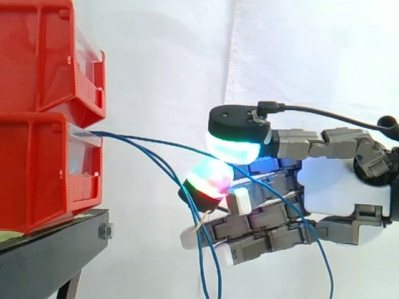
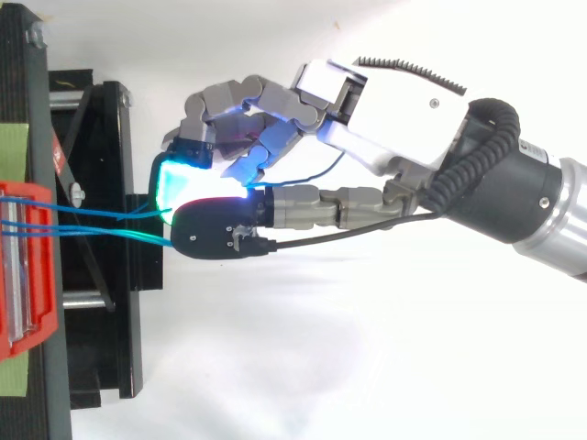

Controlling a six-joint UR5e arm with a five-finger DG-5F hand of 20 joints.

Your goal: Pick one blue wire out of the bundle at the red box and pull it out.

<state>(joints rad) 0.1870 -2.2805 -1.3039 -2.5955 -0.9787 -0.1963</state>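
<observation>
- The pinch may take in more than one strand. In the top view several strands of the bundle [image 1: 115, 137] converge at the glowing pads, so a pull toward 3 o'clock could drag neighbours out with the chosen wire.
- The blue wire [image 1: 168, 145] is thin and the pads are thick and rounded. If the squeeze is light, I judge the wire could slide through the pads instead of following the pull.
- The loose strands hang toward 6 o'clock just in front of the lower fingers. They could snag on a finger as the arm draws back.
- A pull angled upward or downward would rub the wire on the lip of the red box [image 1: 37, 168], at the 9 o'clock side, and might tug the box.
- The robot hand [image 1: 340, 180] is clenched into a pinch. The thumb pad [image 1: 232, 148] sits at 12 o'clock and a finger pad [image 1: 211, 176] at 6 o'clock, nearly touching.
- The blue wire leaves the box front, runs toward 3 o'clock, passes between those pads and trails off toward 5 o'clock in front of the fingers.
- The remaining fingers are curled beneath and grip nothing that I can make out.
</observation>
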